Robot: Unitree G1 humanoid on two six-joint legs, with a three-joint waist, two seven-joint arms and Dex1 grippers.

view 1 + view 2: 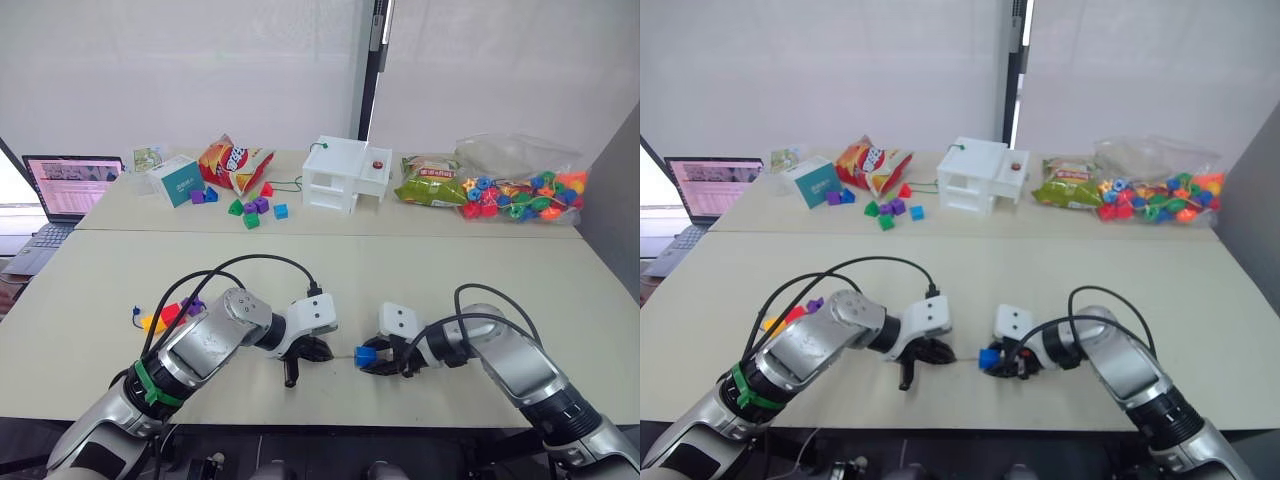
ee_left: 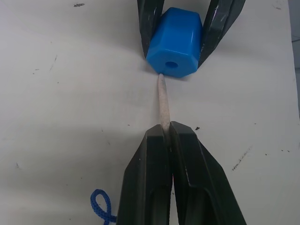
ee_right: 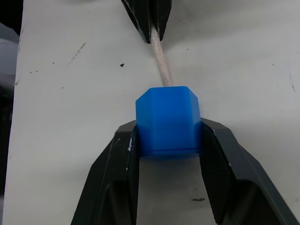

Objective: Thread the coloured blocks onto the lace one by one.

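My right gripper (image 3: 168,126) is shut on a blue block (image 3: 168,122) low over the table's front middle, and the same block (image 1: 365,355) also appears in the left eye view. My left gripper (image 2: 165,129) is shut on the lace's pale stiff tip (image 2: 163,101). The tip points at the block's hole, and its end touches the block face just beside the hole. A loop of the blue lace (image 2: 101,206) lies under my left fingers. Yellow (image 1: 150,322), red (image 1: 172,313) and purple (image 1: 195,305) blocks sit in a row by my left forearm.
At the back stand a white drawer box (image 1: 345,175), a bag of round beads (image 1: 520,195), snack bags (image 1: 235,160), a teal box (image 1: 178,180) and loose small shapes (image 1: 250,208). A laptop (image 1: 70,185) is at far left.
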